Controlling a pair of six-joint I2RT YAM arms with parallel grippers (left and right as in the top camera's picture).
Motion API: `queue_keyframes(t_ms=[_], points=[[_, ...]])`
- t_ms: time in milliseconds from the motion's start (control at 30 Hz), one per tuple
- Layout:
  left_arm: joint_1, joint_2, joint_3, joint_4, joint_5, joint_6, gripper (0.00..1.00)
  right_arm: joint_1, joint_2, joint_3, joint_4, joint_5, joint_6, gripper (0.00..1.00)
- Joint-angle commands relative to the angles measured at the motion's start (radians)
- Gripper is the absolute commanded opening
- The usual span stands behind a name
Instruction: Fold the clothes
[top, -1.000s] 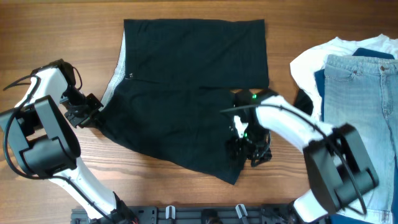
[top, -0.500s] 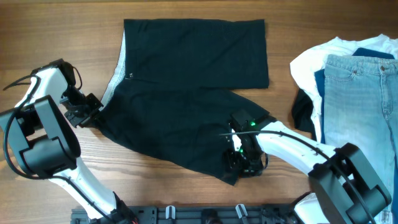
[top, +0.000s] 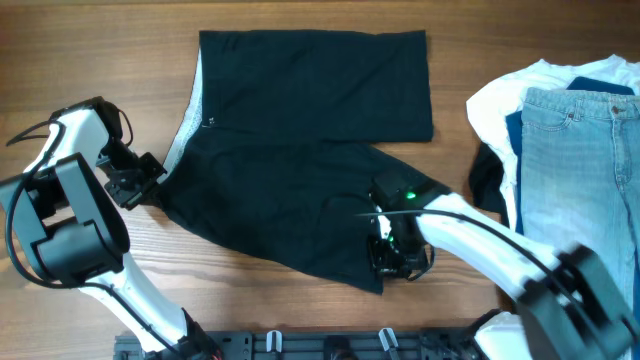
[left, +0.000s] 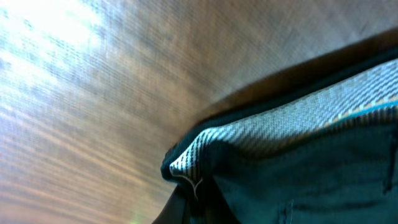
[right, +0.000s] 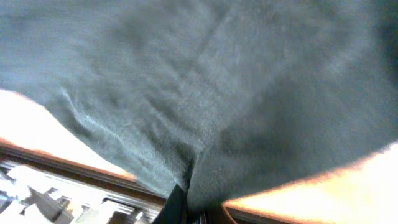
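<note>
The clothes, a pair of black shorts (top: 300, 150), lie spread on the table with the grey speckled waistband (top: 190, 120) at the left. My left gripper (top: 143, 182) is shut on the near waistband corner. The left wrist view shows that grey corner (left: 205, 149) bunched where it enters my left gripper (left: 198, 202). My right gripper (top: 397, 258) is shut on the near leg's hem at the lower right. In the right wrist view the black fabric (right: 205, 87) gathers into a fold pinched in my right gripper (right: 189, 202).
A pile of light blue jeans (top: 580, 170) on a white shirt (top: 500, 100) lies at the right edge, close to my right arm. A black rail (top: 330, 345) runs along the table's near edge. Bare wooden table (top: 100, 40) shows at the left and far side.
My right gripper slid a little nearer along the leg hem and shut on the fabric. The left gripper tightened on the waistband corner without moving.
</note>
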Motion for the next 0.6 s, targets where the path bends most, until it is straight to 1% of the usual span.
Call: queue_keyframes(t_ms=[0, 100, 167, 267, 367, 433, 500, 567], points=[[-0.006, -0.124, -0.007, -0.035, 0.023, 0.002, 0.04, -0.039, -0.180, 0.125, -0.087, 0.107, 0.061, 0.04], [-0.007, -0.226, -0.007, -0.069, 0.018, 0.003, 0.04, -0.090, -0.275, 0.194, -0.208, 0.186, 0.202, 0.04], [-0.007, -0.324, -0.007, -0.106, -0.008, 0.003, 0.04, -0.134, -0.317, 0.243, -0.270, 0.195, 0.197, 0.04], [-0.007, -0.411, -0.007, -0.148, -0.039, 0.002, 0.04, -0.152, -0.336, 0.302, -0.291, 0.203, 0.197, 0.04], [-0.007, -0.523, -0.007, -0.237, -0.092, 0.002, 0.04, -0.154, -0.336, 0.437, -0.356, 0.278, 0.203, 0.04], [-0.007, -0.563, -0.008, -0.263, -0.106, 0.002, 0.04, -0.154, -0.336, 0.495, -0.380, 0.317, 0.230, 0.04], [-0.008, -0.598, -0.007, -0.270, -0.105, 0.002, 0.04, -0.165, -0.336, 0.533, -0.356, 0.321, 0.232, 0.04], [-0.008, -0.621, -0.007, -0.238, -0.097, 0.002, 0.04, -0.198, -0.330, 0.534, -0.309, 0.321, 0.232, 0.04]])
